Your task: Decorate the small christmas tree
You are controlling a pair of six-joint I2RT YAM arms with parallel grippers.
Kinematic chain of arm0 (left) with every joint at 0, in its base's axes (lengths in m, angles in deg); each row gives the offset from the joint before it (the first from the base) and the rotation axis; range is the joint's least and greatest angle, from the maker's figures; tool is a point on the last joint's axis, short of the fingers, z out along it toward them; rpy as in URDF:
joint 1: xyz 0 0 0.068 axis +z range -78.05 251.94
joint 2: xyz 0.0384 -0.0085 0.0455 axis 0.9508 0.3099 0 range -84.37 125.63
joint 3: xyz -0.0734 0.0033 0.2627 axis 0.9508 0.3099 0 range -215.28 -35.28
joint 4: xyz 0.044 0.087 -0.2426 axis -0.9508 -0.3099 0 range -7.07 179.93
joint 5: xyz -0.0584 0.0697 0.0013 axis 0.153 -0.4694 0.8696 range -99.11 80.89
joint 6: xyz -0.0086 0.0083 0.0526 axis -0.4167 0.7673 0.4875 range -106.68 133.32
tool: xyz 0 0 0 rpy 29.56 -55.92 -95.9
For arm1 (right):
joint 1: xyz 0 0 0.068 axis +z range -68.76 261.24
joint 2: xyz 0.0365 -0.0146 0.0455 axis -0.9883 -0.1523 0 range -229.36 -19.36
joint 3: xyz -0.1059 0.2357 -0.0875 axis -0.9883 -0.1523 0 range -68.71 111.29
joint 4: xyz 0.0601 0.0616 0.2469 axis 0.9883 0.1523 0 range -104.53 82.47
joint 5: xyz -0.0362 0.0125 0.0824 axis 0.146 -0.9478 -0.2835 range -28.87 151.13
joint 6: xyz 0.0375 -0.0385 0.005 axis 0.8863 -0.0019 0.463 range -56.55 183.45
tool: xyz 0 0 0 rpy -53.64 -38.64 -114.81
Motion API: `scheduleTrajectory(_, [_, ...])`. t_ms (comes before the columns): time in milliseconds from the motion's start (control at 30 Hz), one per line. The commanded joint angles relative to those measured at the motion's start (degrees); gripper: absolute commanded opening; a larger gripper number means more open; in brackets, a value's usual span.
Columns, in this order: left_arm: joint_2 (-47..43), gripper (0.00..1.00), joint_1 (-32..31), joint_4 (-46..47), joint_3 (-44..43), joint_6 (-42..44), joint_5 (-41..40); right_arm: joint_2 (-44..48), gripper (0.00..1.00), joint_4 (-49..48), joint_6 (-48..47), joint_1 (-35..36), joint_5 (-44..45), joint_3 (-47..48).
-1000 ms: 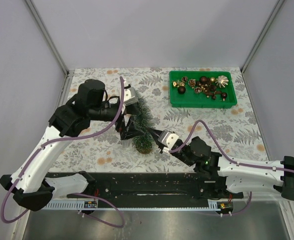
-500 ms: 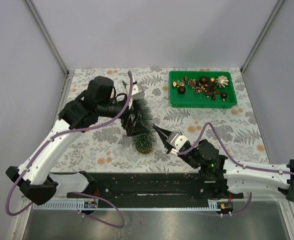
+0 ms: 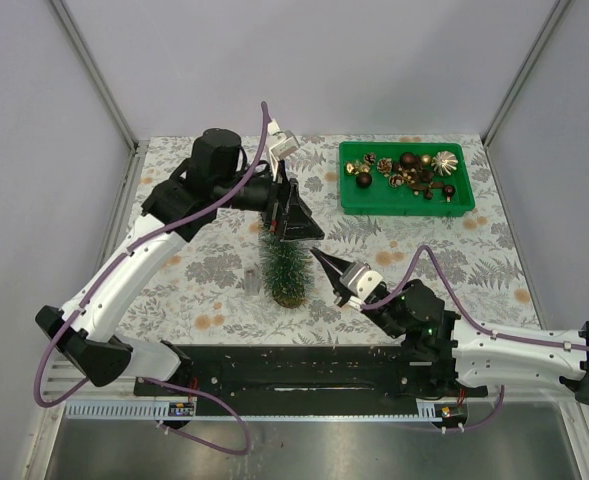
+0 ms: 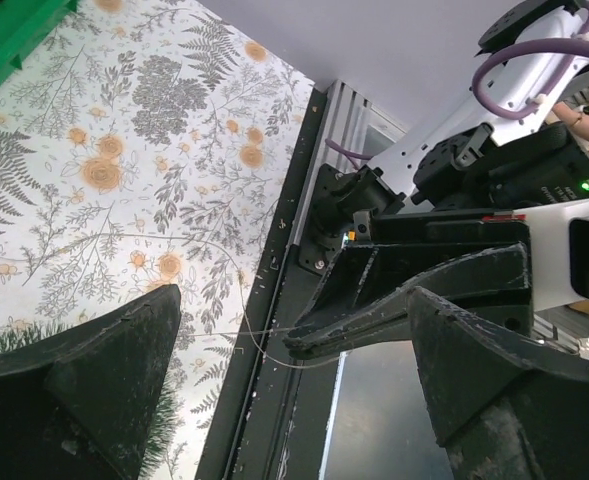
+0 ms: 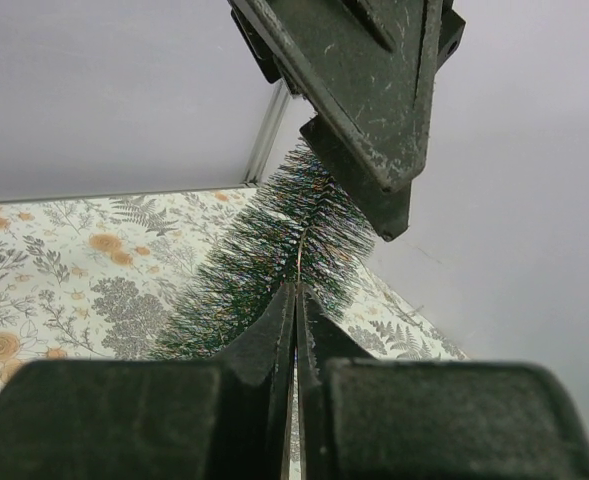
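At mid-table, the right gripper (image 3: pixel 322 260) pinches a fine thread (image 5: pixel 296 262) beside the small christmas tree (image 3: pixel 288 272), apparently to drape it, while the left gripper (image 3: pixel 296 228) hovers wide-open above.

My left arm (image 3: pixel 124 278) and right arm (image 3: pixel 514 345) are white shells linked by bulky black joints. A purple cable (image 3: pixel 266 130) follows the left one and another (image 3: pixel 424 249) follows the right. A small green light (image 4: pixel 584 185) glows on a black joint of my right arm. My fingers (image 4: pixel 494 400) are matte black wedges, scuffed and flecked with pale dust. Behind them each wrist carries a white block (image 3: pixel 359 278), and a thin red stripe (image 4: pixel 499 217) marks the right one
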Motion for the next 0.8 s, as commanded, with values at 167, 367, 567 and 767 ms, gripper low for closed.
scheduleTrajectory(167, [-1.07,0.99,2.15,2.13,-0.34,-0.53,3.16,2.19,0.03,-2.93,-1.32,0.55,2.6,-0.88])
scheduleTrajectory(367, [0.6,0.99,1.97,-2.09,-0.87,0.62,5.61,3.15,0.03,-3.11,-1.5,0.64,2.43,-0.79])
scheduleTrajectory(567, [1.48,0.99,-0.84,-1.22,-0.17,0.09,4.83,2.28,0.03,-3.11,-1.94,0.64,1.11,0.17])
scheduleTrajectory(767, [2.53,0.99,-2.33,0.54,0.45,-2.72,6.58,0.69,0.03,-4.34,-3.26,0.64,0.41,1.14])
